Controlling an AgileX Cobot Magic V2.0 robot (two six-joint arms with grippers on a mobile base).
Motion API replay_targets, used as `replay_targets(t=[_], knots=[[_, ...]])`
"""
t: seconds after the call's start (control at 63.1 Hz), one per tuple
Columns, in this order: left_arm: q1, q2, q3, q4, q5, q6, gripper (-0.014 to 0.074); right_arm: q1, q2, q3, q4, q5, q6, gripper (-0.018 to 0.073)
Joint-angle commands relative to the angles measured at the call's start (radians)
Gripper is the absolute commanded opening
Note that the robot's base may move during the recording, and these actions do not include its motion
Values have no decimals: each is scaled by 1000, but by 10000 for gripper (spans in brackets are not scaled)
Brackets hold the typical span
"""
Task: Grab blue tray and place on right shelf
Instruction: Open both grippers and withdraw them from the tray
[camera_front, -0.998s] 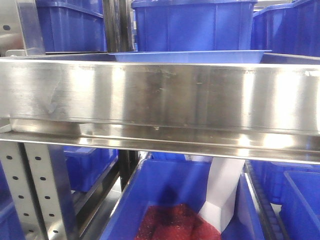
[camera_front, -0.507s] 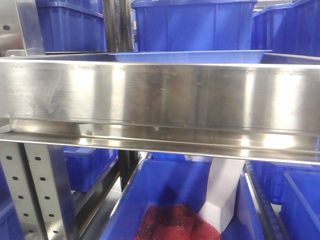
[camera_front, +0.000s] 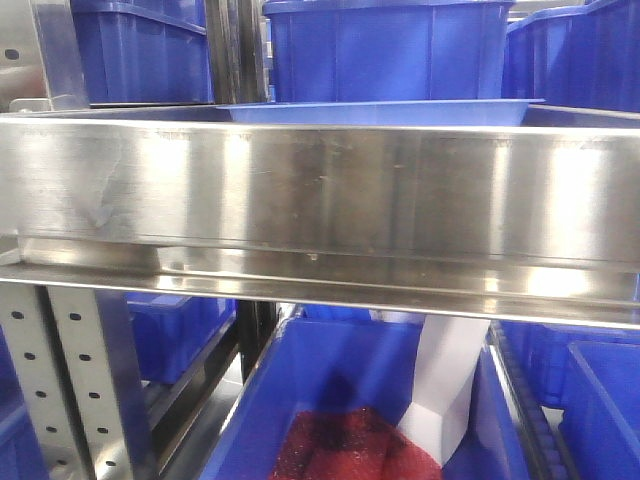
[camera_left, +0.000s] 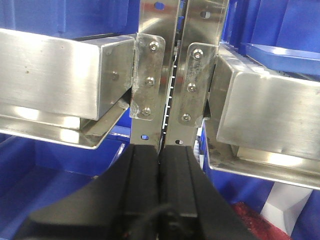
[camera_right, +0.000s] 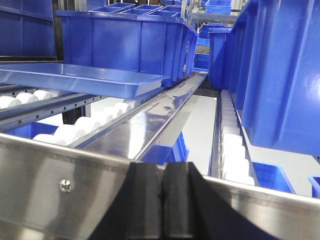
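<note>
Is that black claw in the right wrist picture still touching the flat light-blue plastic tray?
Apart. In the right wrist view the right gripper is shut and empty at the shelf's front lip, while the blue tray sits farther back on white rollers.

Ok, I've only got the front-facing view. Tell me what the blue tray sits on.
Observer: The right wrist view shows the blue tray lying over rows of white rollers.
Operator: Report the right pincer.
Observer: The right pincer is shut and empty, just short of the right shelf and clear of the tray.
Operator: Left one too.
Observer: The left pincer is shut and empty, facing the perforated uprights.
</note>
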Motion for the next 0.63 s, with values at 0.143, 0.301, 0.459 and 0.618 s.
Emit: replay_targets(t=[0.143, 0.301, 0.459, 0.618], knots=[[3, -10, 31, 0, -91, 2, -48, -6, -21, -22, 5, -92, -9, 20], [3, -10, 31, 0, -91, 2, -48, -6, -21, -22, 5, -92, -9, 20], [3, -10, 31, 0, -91, 2, -48, -6, -21, -22, 5, -92, -9, 20], [3, -10, 31, 0, -91, 2, -48, -6, -21, -22, 5, -92, -9, 20]])
